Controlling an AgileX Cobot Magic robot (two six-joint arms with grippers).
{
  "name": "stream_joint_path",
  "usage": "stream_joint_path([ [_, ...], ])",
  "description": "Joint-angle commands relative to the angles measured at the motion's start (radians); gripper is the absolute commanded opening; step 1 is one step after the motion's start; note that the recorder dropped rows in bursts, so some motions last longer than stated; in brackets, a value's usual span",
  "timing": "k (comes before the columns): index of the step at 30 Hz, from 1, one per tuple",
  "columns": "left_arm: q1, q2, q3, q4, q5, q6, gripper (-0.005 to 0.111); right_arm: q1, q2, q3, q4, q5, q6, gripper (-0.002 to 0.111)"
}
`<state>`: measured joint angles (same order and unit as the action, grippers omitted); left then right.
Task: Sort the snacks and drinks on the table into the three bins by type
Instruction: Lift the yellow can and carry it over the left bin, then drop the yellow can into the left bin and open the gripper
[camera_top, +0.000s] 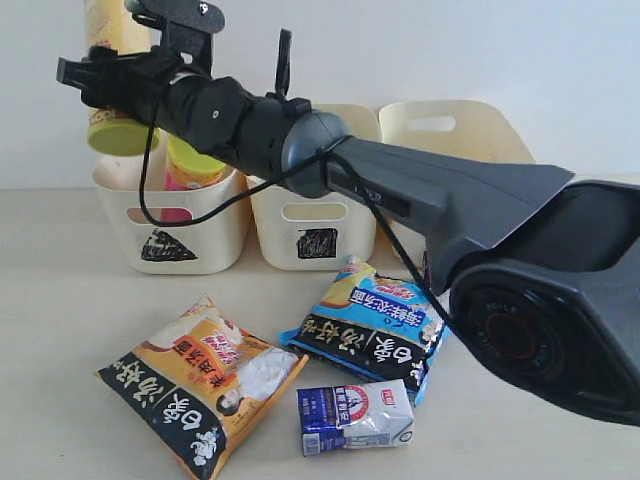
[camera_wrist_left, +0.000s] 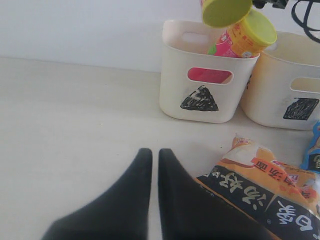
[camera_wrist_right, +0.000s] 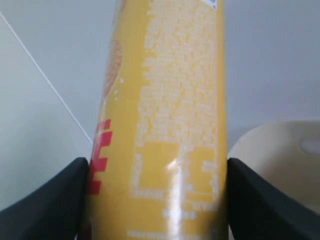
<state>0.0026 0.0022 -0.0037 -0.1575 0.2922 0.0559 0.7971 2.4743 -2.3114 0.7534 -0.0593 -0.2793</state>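
The right gripper (camera_wrist_right: 157, 200) is clamping the yellow chip tube (camera_wrist_right: 165, 125), holding it lid-down above the triangle bin (camera_wrist_left: 175, 80), where the pink chip tube (camera_wrist_left: 242, 40) is leaning. The left gripper (camera_wrist_left: 155, 167) is hovering beside the orange-and-black bag (camera_wrist_left: 260, 190), jaws pressed together, empty

right arm (camera_top: 430, 195) cased in dark grey, black cable (camera_top: 141, 195) strung along it, left gripper (camera_wrist_left: 154, 151) fitted with tapered black fingers (camera_wrist_left: 127, 200)

Exterior: raised front, facing wall (camera_top: 500, 50).
Left wrist: low over tabletop (camera_wrist_left: 65, 125), toward triangle bin (camera_wrist_left: 175, 75).
Right wrist: close against yellow tube (camera_wrist_right: 165, 125).
Shared: triangle bin.
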Motion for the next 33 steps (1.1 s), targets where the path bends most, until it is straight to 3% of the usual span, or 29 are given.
stream_joint_path([
  [1,-0.004,-0.002,0.004,0.003,-0.001,0.005,0.004,-0.008,0.013,-0.014,0.002,-0.001,0.007,0.042],
  [4,-0.004,-0.002,0.004,0.003,-0.001,0.005,0.004,-0.008,0.013,-0.014,0.000,-0.006,0.007,0.063],
  [7,-0.004,-0.002,0.004,0.003,-0.001,0.005,0.004,-0.008,0.011,-0.014,0.000,-0.019,0.007,0.074],
  [11,-0.004,-0.002,0.004,0.003,-0.001,0.005,0.004,-0.008,0.011,-0.014,0.000,-0.021,0.007,0.079],
  [19,-0.004,-0.002,0.004,0.003,-0.001,0.005,0.004,-0.031,-0.020,-0.014,0.000,-0.021,-0.040,0.077],
  [22,-0.004,-0.002,0.004,0.003,-0.001,0.005,0.004,-0.057,-0.060,-0.014,0.000,0.041,-0.049,0.059],
  [24,-0.004,-0.002,0.004,0.003,-0.001,0.005,0.004,-0.072,-0.083,-0.014,-0.002,0.113,-0.084,0.041],
  [25,-0.004,-0.002,0.004,0.003,-0.001,0.005,0.004,-0.091,-0.103,-0.014,-0.004,0.209,-0.114,0.021],
  [27,-0.004,-0.002,0.004,0.003,-0.001,0.005,0.004,-0.112,-0.120,-0.014,-0.004,0.307,-0.124,0.001],
  [33,-0.004,-0.002,0.004,0.003,-0.001,0.005,0.004,-0.184,-0.184,-0.014,-0.013,0.726,-0.121,0.000],
])
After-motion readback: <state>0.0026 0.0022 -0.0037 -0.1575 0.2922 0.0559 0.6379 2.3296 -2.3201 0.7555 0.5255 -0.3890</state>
